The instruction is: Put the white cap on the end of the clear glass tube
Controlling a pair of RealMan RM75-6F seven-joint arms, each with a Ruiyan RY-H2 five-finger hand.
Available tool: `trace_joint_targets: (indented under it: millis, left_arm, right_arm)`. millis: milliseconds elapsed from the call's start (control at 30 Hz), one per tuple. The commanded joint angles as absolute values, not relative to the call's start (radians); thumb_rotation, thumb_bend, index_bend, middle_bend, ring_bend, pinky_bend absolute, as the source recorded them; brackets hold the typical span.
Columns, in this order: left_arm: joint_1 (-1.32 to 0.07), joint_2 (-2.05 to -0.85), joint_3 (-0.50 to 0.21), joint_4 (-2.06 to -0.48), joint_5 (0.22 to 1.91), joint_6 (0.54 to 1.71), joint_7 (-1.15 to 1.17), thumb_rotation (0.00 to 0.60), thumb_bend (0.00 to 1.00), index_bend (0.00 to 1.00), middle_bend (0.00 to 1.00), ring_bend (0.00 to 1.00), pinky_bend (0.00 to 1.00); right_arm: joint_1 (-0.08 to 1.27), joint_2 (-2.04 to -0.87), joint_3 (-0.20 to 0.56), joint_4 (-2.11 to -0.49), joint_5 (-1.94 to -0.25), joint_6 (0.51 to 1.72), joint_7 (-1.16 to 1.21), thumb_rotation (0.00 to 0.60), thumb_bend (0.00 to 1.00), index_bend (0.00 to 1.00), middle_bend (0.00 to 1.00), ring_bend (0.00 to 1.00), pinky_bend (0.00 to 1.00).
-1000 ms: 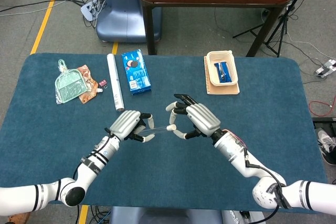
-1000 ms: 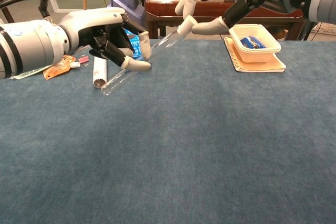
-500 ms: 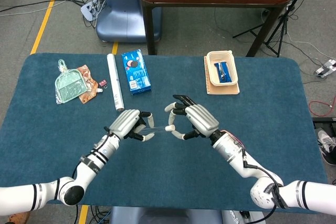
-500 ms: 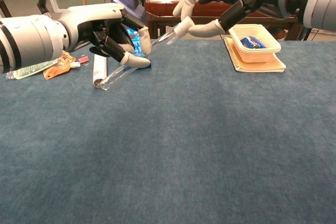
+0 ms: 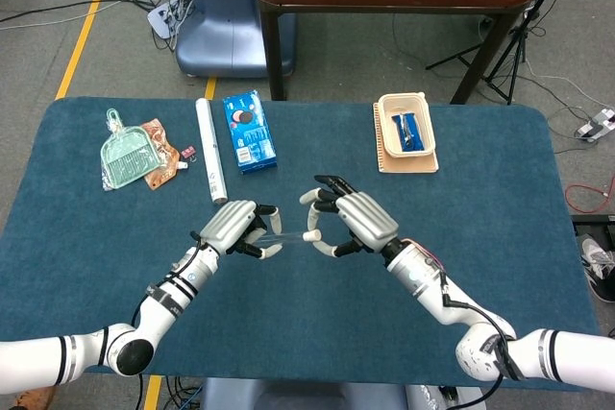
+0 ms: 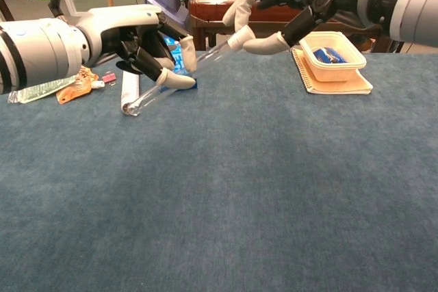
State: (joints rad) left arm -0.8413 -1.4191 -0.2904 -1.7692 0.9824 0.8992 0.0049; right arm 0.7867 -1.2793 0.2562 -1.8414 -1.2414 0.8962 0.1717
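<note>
Left hand [image 6: 140, 42] grips clear glass tube [image 6: 179, 78], held tilted above the bench [image 6: 274, 189] centre. Right hand [image 6: 291, 5] pinches white cap [image 6: 236, 37] on the tube's 2 o'clock end.

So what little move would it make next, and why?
Probably the right hand pushes the white cap a touch further along the clear glass tube. The left hand holds the tube tilted above the table, and the cap already sits at its upper end.

no legible text anywhere, print on the blue box [image 5: 249, 131] beyond the left hand's fingers [image 5: 261, 233] too small to read, no readable labels
</note>
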Motion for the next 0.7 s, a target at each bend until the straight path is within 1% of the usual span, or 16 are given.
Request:
trace_joint_targets:
  millis: [33,133,233,333,400,600,700]
  left_arm:
    - [-0.842,-1.419,-0.290,-1.769,0.981,0.900,0.006,0.600,0.22,0.65,1.00,0.98,1.00]
    - [-0.842,-1.418,-0.289,-1.768,0.980,0.901,0.007,0.600,0.22,0.65,1.00,0.98,1.00]
    - [-0.842,-1.415,-0.287,-1.768,0.980,0.903,0.007,0.600,0.22,0.65,1.00,0.98,1.00]
    - [-0.841,-1.413,-0.285,-1.768,0.981,0.904,0.007,0.600,0.23,0.65,1.00,0.98,1.00]
    - [-0.839,-1.411,-0.284,-1.768,0.982,0.905,0.007,0.600,0.22,0.65,1.00,0.98,1.00]
    - [-0.834,-1.410,-0.267,-1.759,0.995,0.909,0.015,0.600,0.22,0.65,1.00,0.98,1.00]
    - [-0.829,-1.415,-0.242,-1.738,1.013,0.913,0.035,0.600,0.22,0.65,1.00,0.98,1.00]
  right_arm:
    - [0.790,-1.280,0.254,-1.839,-1.242,0.892,0.166,0.600,0.34,0.54,0.20,0.01,0.06]
    - [0.792,-1.282,0.253,-1.836,-1.241,0.894,0.155,0.600,0.21,0.44,0.17,0.00,0.06]
    - [0.793,-1.283,0.252,-1.837,-1.238,0.894,0.147,0.600,0.14,0.37,0.15,0.00,0.06]
    - [0.793,-1.284,0.251,-1.838,-1.237,0.894,0.144,0.600,0.08,0.32,0.14,0.00,0.06]
    - [0.792,-1.284,0.251,-1.839,-1.238,0.896,0.146,0.600,0.05,0.30,0.13,0.00,0.06]
    - [0.778,-1.266,0.251,-1.852,-1.251,0.914,0.152,0.600,0.04,0.21,0.11,0.00,0.06]
    - [0.762,-1.237,0.246,-1.866,-1.262,0.930,0.152,0.600,0.04,0.19,0.11,0.00,0.06]
